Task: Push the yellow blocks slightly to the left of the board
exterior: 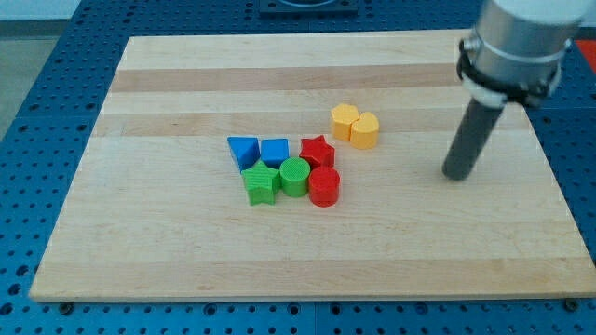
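Two yellow blocks sit side by side, touching, a little right of the board's middle: a yellow hexagon-like block (345, 120) and a yellow block (364, 130) to its right. My tip (456, 175) rests on the board to the right of the yellow blocks and slightly lower in the view, well apart from them. The dark rod rises from it toward the view's top right.
Left of and below the yellow blocks lies a tight cluster: a blue triangle-like block (243, 150), a blue block (275, 152), a red star (317, 151), a green star (260, 184), a green cylinder (294, 176) and a red cylinder (324, 186). The wooden board (168, 93) lies on a blue perforated table.
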